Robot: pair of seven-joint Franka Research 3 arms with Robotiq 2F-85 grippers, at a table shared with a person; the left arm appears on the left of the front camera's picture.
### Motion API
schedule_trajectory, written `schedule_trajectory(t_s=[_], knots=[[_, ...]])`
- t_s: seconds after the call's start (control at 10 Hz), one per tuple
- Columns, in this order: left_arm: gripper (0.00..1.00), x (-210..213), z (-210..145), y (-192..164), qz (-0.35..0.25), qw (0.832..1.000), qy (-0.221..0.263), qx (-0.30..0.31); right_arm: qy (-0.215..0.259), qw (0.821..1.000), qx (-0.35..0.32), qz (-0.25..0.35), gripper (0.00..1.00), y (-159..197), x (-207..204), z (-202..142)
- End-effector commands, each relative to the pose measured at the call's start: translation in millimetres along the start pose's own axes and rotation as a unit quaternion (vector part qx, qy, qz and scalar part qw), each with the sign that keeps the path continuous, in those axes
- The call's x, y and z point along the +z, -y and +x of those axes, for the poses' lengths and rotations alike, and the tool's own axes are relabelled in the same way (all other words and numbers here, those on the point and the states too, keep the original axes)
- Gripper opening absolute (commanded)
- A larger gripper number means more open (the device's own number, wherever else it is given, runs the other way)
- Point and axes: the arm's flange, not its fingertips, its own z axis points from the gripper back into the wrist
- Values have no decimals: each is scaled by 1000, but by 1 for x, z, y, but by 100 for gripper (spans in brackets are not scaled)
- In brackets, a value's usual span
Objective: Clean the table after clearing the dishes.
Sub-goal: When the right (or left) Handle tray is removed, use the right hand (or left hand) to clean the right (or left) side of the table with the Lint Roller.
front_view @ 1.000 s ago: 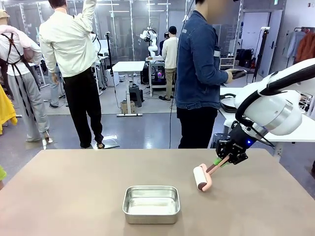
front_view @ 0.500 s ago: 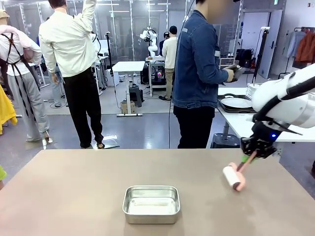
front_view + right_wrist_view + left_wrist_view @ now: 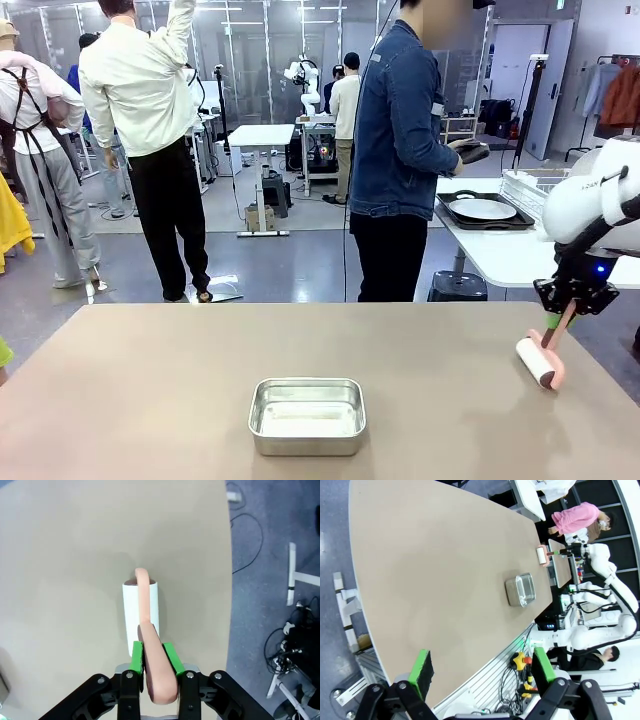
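Over the past second my right tool [image 3: 560,318] has carried the lint roller [image 3: 538,361] from near the steel pan [image 3: 306,414] out to the right edge of the worktop [image 3: 150,390]. Its green pads [image 3: 136,658] are clamped on the pink handle; the white roll hangs above the taupe surface, long axis across the handle. A person in denim [image 3: 398,130] stands beyond, beside the dishes [image 3: 482,209] on a white side table. My left tool [image 3: 480,667] hangs wide apart above the worktop's edge.
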Motion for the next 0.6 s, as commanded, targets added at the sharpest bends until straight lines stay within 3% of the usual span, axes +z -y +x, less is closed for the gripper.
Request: schedule_trajectory(t_s=[0.0,0.2,0.5], knots=[[100,2,-1,4,5,1000,2,6,17,999,-1,46,22,2,26,-5],[100,2,-1,4,5,1000,2,6,79,994,27,75,22,-3,90,-18],[100,2,-1,4,5,1000,2,6,75,994,55,64,22,-8,119,-27]])
